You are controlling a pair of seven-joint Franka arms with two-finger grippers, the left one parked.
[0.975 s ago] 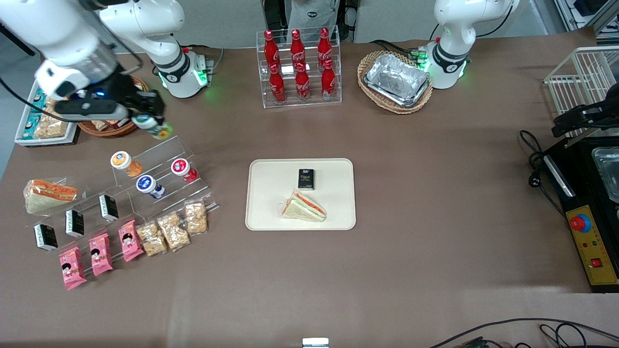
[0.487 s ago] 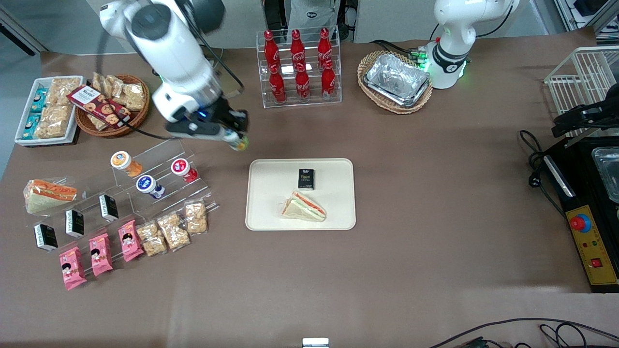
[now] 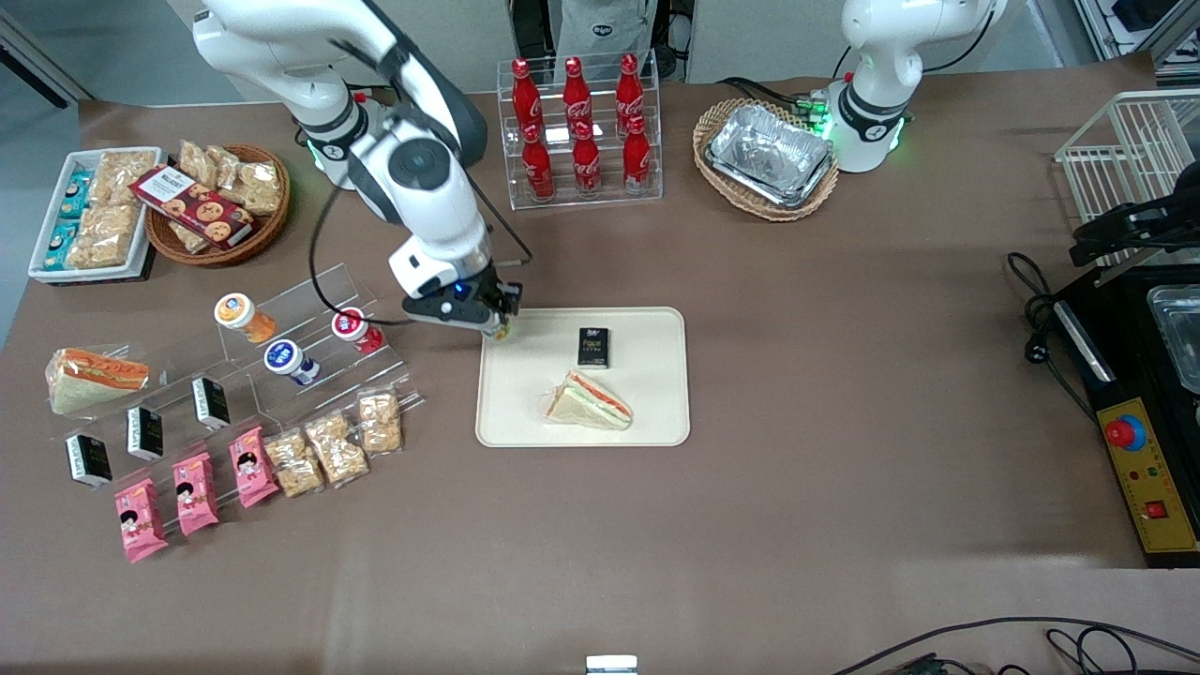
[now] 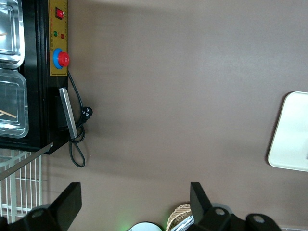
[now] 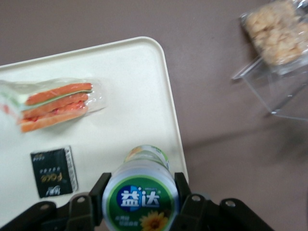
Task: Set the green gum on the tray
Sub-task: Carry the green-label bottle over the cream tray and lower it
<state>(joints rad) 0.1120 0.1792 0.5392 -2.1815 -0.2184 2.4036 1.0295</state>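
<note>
My gripper (image 3: 495, 323) is shut on the green gum (image 5: 141, 192), a small bottle with a green-rimmed white lid. Its fingers (image 5: 97, 192) press on both sides of the lid. In the front view the gum (image 3: 501, 330) shows only as a small green-yellow tip under the gripper. It hangs over the corner of the cream tray (image 3: 647, 412) that is nearest the snack racks and farthest from the front camera. The tray (image 5: 139, 101) holds a wrapped sandwich (image 3: 589, 400) and a small black pack (image 3: 593, 346).
Clear stepped racks (image 3: 309, 300) toward the working arm's end hold orange- (image 3: 234, 310), blue- (image 3: 282, 357) and red-lidded (image 3: 349, 323) bottles, black packs, pink packs and crackers. Cola bottles (image 3: 578, 131) stand in a clear rack. A wicker basket with foil trays (image 3: 769, 155) sits by the parked arm.
My gripper has carried the green gum from above the snack racks toward the tray and lowered it; it now hangs over the tray's corner.
</note>
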